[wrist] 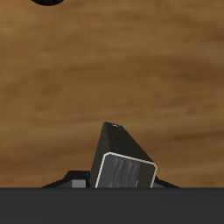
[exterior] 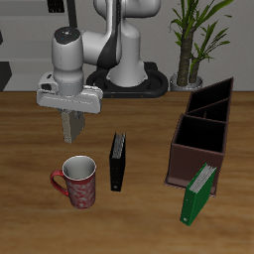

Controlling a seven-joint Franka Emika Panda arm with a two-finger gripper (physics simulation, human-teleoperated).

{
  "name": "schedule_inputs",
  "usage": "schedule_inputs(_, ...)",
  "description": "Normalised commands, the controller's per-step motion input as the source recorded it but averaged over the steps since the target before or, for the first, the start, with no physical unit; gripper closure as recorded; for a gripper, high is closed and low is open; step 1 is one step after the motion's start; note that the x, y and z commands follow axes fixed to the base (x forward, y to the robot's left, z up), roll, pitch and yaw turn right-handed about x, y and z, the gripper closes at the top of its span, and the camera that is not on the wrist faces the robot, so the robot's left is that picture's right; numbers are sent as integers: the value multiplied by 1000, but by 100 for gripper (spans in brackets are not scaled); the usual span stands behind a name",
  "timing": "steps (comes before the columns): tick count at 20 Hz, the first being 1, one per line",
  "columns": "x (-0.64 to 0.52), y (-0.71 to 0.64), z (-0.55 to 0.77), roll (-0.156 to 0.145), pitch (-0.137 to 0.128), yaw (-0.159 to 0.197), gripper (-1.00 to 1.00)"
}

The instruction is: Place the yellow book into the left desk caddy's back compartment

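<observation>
Exterior view: one hand (exterior: pixel 71 127), three books, one caddy, one mug on the wooden surface (exterior: pixel 30 213).
Hand: closed on the yellow book (exterior: pixel 71 123), holding it clear of the surface, behind the red mug (exterior: pixel 77 183).
Wrist view: the yellow book (wrist: pixel 125 168) shows its grey page block, the surface (wrist: pixel 105 70) beneath.
Left desk caddy (exterior: pixel 203 134): well apart from the book.
Other books: one black book (exterior: pixel 118 161) upright; one green-and-white book (exterior: pixel 198 193) upright in front of the caddy.

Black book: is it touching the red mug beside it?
Apart. The exterior view shows a clear gap between the black book and the red mug.
</observation>
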Motion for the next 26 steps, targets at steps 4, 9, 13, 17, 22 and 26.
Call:
schedule_inputs(4,-60,185,466,3,-55,18,100)
schedule_inputs(9,-127,284,694,10,-72,-17,100)
schedule_inputs(13,-83,252,370,-27,-38,-18,100)
schedule_inputs(17,-149,416,390,-30,-38,-28,100)
schedule_inputs(22,-175,540,258,39,-21,-34,100)
schedule_inputs(26,-87,382,92,-1,-6,-50,100)
